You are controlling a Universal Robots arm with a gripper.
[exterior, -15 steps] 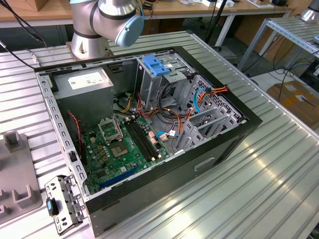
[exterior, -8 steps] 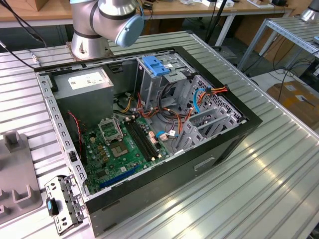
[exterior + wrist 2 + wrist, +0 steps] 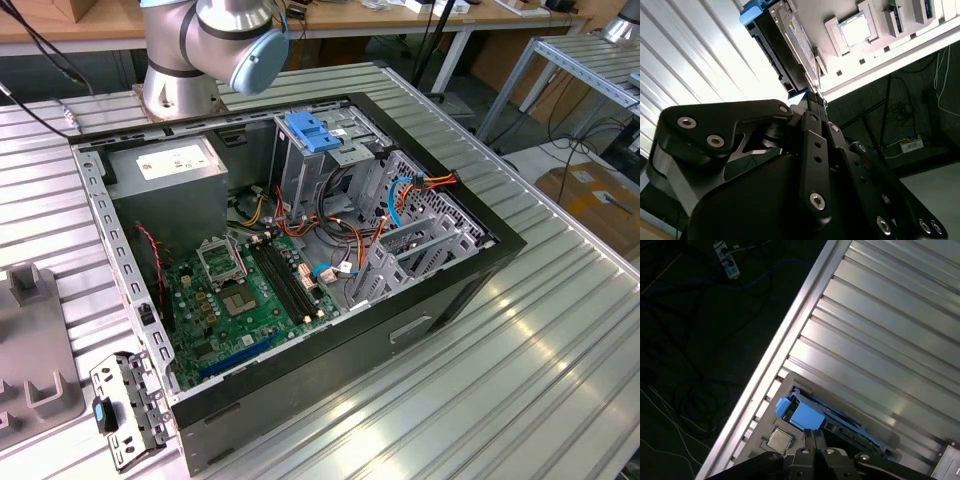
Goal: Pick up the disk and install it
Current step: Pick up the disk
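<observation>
In the exterior view we see the arm (image 3: 215, 40) standing beyond an open case (image 3: 440, 290) on the table (image 3: 540, 370). In the second wrist view the claw (image 3: 815, 100) hovers well above the disk (image 3: 774, 50), which lies on a grey tray (image 3: 875, 50) near a chip (image 3: 856, 29). In the first wrist view the claw (image 3: 814, 435) is again above the disk (image 3: 807, 416). It is shut, but not clenched on the disk.

The disk (image 3: 807, 416) (image 3: 772, 55) is seen in both wrist views as a flat, dark rectangular drive edged by bright blue plastic rails. It appears to be set on its edge in a pale grey holder (image 3: 786, 384), just beside a square chip (image 3: 779, 439), on the ribbed metal table (image 3: 880, 330).
</observation>
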